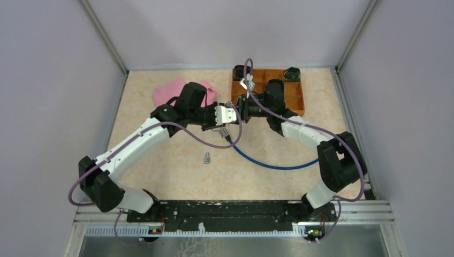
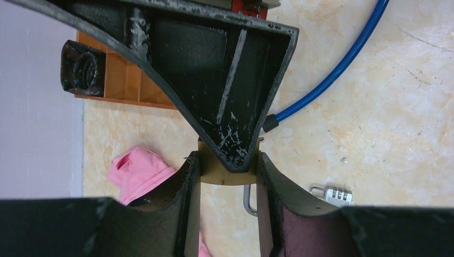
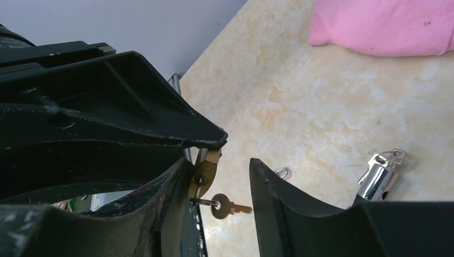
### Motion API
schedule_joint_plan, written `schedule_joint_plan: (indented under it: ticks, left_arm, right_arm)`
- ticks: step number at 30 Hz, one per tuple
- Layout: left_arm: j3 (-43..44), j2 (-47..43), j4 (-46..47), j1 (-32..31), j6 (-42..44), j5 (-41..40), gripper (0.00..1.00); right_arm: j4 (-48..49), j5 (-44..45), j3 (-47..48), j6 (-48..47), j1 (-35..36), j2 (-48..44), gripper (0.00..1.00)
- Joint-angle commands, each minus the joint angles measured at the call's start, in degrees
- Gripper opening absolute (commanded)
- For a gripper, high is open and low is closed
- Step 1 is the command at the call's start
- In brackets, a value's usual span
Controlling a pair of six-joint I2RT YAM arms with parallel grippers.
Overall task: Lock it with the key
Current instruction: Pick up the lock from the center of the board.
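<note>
My left gripper (image 2: 228, 158) is shut on a brass padlock (image 2: 225, 177), whose steel shackle (image 2: 248, 201) hangs below between the fingers. In the right wrist view the padlock (image 3: 206, 167) shows its keyhole with a key (image 3: 199, 188) stuck in it. A ring on that key carries a second brass key (image 3: 230, 208), which dangles free. My right gripper (image 3: 219, 160) stands open around the padlock's keyhole end; its left finger is close against the padlock and its right finger is apart from it. From above, both grippers (image 1: 235, 112) meet over the middle of the table.
A small silver combination lock (image 1: 206, 158) lies on the table, also seen in the left wrist view (image 2: 332, 195). A blue cable (image 1: 273, 163) curves past, ending in a silver cylinder lock with keys (image 3: 379, 176). A pink cloth (image 1: 171, 92) and an orange compartment tray (image 1: 295, 99) sit behind.
</note>
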Motion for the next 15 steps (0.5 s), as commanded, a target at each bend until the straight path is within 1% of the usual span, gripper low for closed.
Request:
schedule_joint_plan:
  ticks: [1, 3, 4, 6, 7, 8, 9, 10, 12, 13, 14, 15]
  left_arm:
    - [-0.54, -0.02, 2.40, -1.15, -0.25, -0.89, 0.00]
    - [-0.83, -0.10, 2.89, -1.32, -0.29, -1.66, 0.00]
    - [-1.07, -0.22, 3.09, -1.36, -0.29, -2.13, 0.00]
    - [-1.69, -0.60, 3.45, -1.37, -0.41, -3.31, 0.00]
    - [-2.13, -0.92, 3.88, -1.37, -0.72, -4.02, 0.01]
    - [-2.67, -1.32, 4.41, -1.37, -1.08, -4.79, 0.04]
    - [-3.27, -1.81, 4.85, -1.34, -1.38, -5.27, 0.09]
    - [-3.95, -2.28, 5.12, -1.29, -1.68, -5.52, 0.16]
    - [-5.04, -3.48, 5.53, -1.13, -2.89, -5.20, 0.36]
    - [-5.50, -4.08, 5.61, -0.96, -3.43, -4.59, 0.49]
    - [-5.87, -4.63, 5.78, -0.74, -4.10, -3.93, 0.58]
    - [-6.20, -5.07, 6.10, -0.44, -4.87, -3.22, 0.63]
  right_arm:
    - [2.67, 0.02, 2.81, 0.55, 1.43, 0.59, 0.42]
    - [2.67, 0.04, 2.91, 0.58, 1.67, 0.79, 0.36]
    - [2.55, 0.30, 3.03, 0.49, 1.67, 0.75, 0.31]
    - [0.82, 1.47, 3.52, -1.14, 1.27, 0.31, 0.15]
    - [0.33, 1.85, 3.68, -1.74, 0.93, 0.01, 0.07]
    - [0.08, 2.10, 3.80, -2.06, 0.40, -0.32, 0.01]
    - [-0.18, 2.31, 3.90, -2.40, -0.21, -0.77, 0.00]
    - [-0.37, 2.25, 3.88, -2.98, -1.02, -1.24, 0.00]
    - [-0.86, 1.54, 3.94, -4.89, -2.86, -2.57, 0.00]
    - [-1.33, 1.13, 3.85, -6.17, -3.82, -3.41, 0.00]
    - [-1.77, 0.69, 3.75, -7.65, -4.62, -4.32, 0.00]
    - [-2.59, -0.20, 3.66, -9.53, -5.33, -5.25, 0.00]
